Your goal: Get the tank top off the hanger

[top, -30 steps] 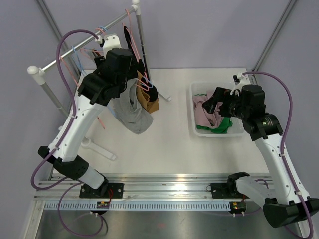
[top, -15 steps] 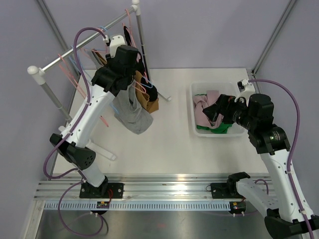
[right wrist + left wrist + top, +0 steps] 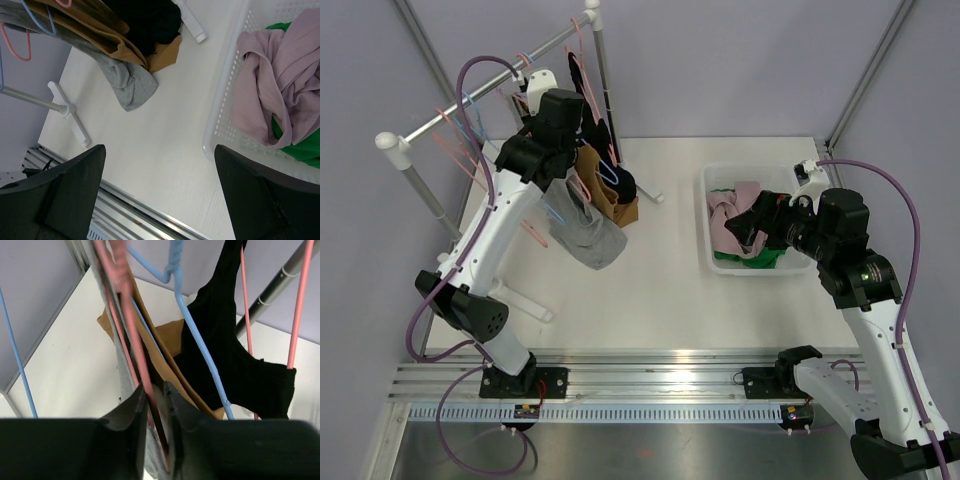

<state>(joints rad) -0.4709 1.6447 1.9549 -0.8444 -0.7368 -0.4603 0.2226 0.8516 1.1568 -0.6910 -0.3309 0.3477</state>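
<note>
A grey tank top (image 3: 586,238) hangs from a pink hanger (image 3: 127,310) on the clothes rail (image 3: 470,105), its lower end bunched on the table (image 3: 127,82). My left gripper (image 3: 155,387) reaches down from the rail (image 3: 565,150). Its fingers are pressed together on the pink hanger wire and the grey strap. My right gripper (image 3: 159,150) hovers open above the white basket (image 3: 720,175), holding nothing.
A brown garment (image 3: 617,207) and a black one (image 3: 235,355) hang right beside the grey one, with a blue hanger (image 3: 195,325) between. The basket (image 3: 220,125) holds pink (image 3: 725,215) and green clothes. The rack's white foot (image 3: 520,300) lies on the table.
The left gripper's fingers have come together on the pink hanger wire and grey strap. The left arm has shifted slightly down. The right arm has barely moved.
</note>
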